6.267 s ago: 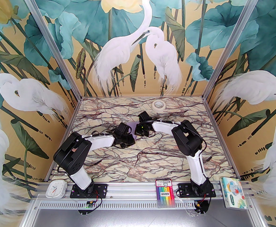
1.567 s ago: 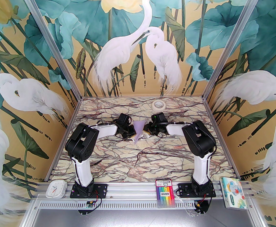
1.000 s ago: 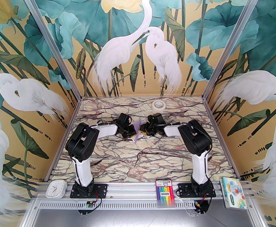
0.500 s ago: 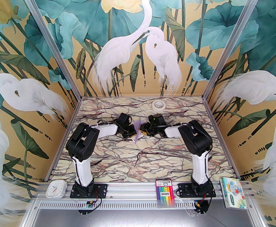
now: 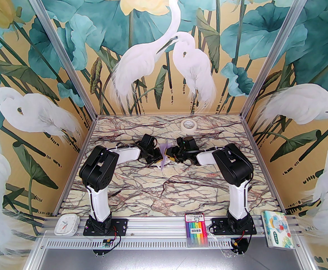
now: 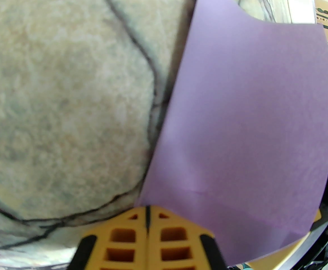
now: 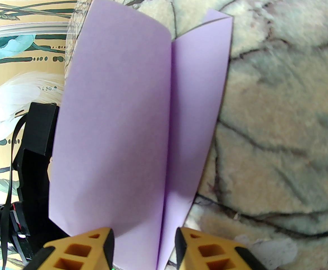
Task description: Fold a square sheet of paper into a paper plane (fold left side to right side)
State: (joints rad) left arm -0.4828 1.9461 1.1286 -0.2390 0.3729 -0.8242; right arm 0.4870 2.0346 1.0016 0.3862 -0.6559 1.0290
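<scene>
The pale lavender square sheet of paper is folded into a slim, pointed paper plane (image 5: 164,156) that stands on edge mid-table, point toward me. My left gripper (image 5: 157,158) is just left of it. In the left wrist view its yellow fingers (image 6: 124,235) are pressed together on the marble, and the plane's flap (image 6: 245,122) rises to their right. My right gripper (image 5: 170,153) is on the plane's right side. In the right wrist view its fingers (image 7: 206,252) stand apart with the plane's folded layers (image 7: 116,117) loose between them.
A white tape roll (image 5: 188,125) lies at the back of the marble table. On the front rail sit a white clock (image 5: 66,225), a marker pack (image 5: 196,229) and a colourful tissue pack (image 5: 277,229). Painted walls close in the back and both sides.
The right gripper's fingers have spread wider around the plane, and the plane's rear flaps have splayed a little. The left gripper stays shut in place.
</scene>
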